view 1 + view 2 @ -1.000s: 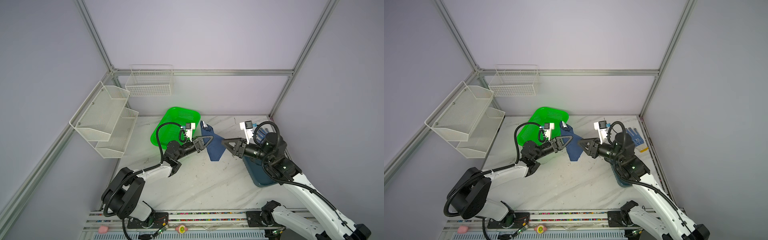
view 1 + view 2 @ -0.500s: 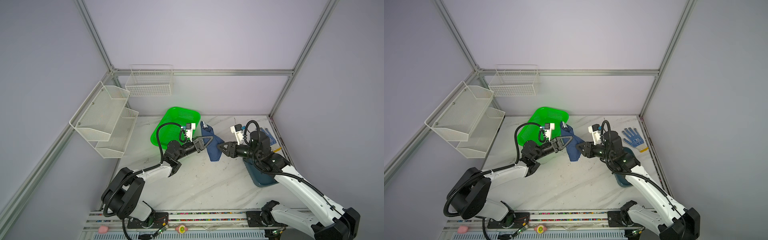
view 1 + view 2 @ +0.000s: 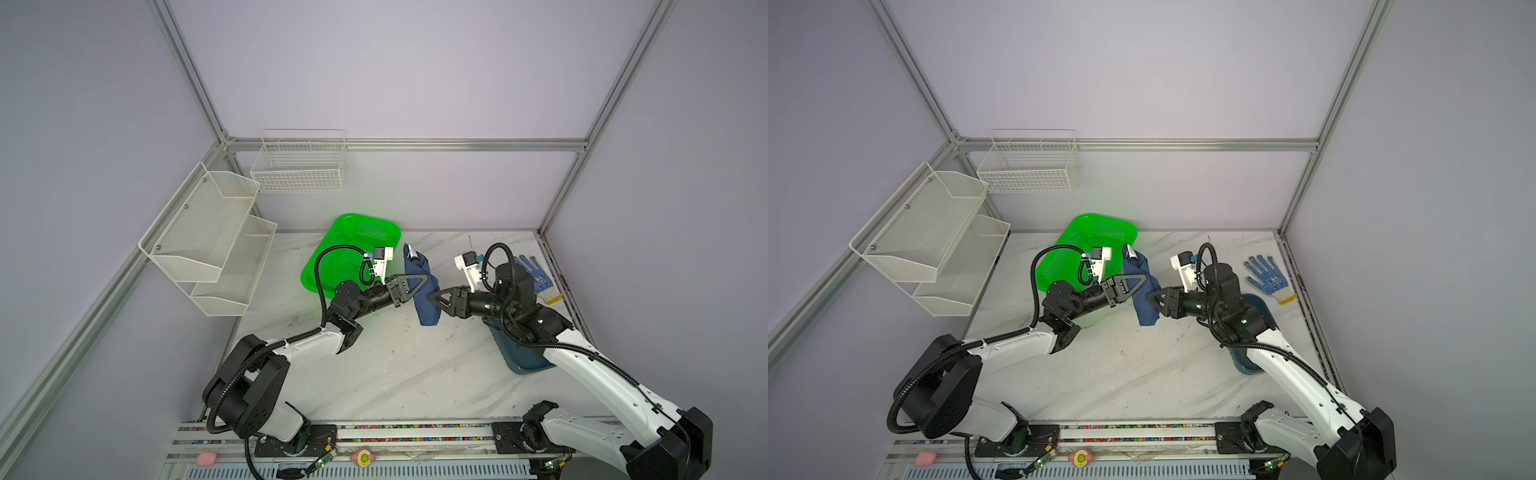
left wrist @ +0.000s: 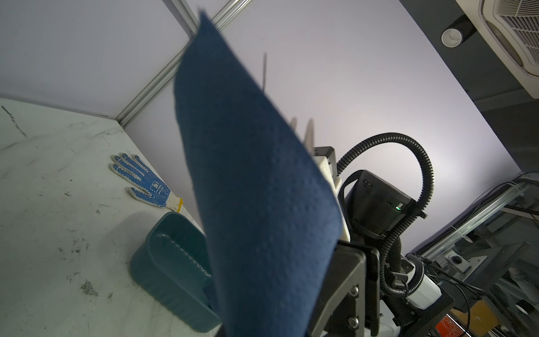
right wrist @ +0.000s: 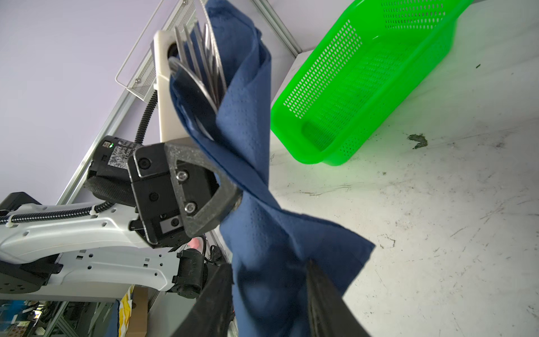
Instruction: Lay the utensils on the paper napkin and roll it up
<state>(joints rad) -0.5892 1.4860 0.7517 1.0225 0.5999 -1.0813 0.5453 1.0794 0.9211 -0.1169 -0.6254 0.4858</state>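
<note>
The dark blue paper napkin hangs wrapped round the utensils, held up above the marble table. Shiny tips of the utensils poke out of its far end. My left gripper is shut on the middle of the bundle. In the left wrist view the napkin fills the centre. My right gripper faces it from the right. Its jaws are open on either side of the napkin's loose lower part.
A green basket lies tilted behind the left gripper. A blue-dotted glove lies at the far right. A teal tray sits under the right arm. White wire racks hang on the left wall.
My right arm has swung in toward the napkin and its jaws have widened around the lower part. The left gripper has held the bundle still.
</note>
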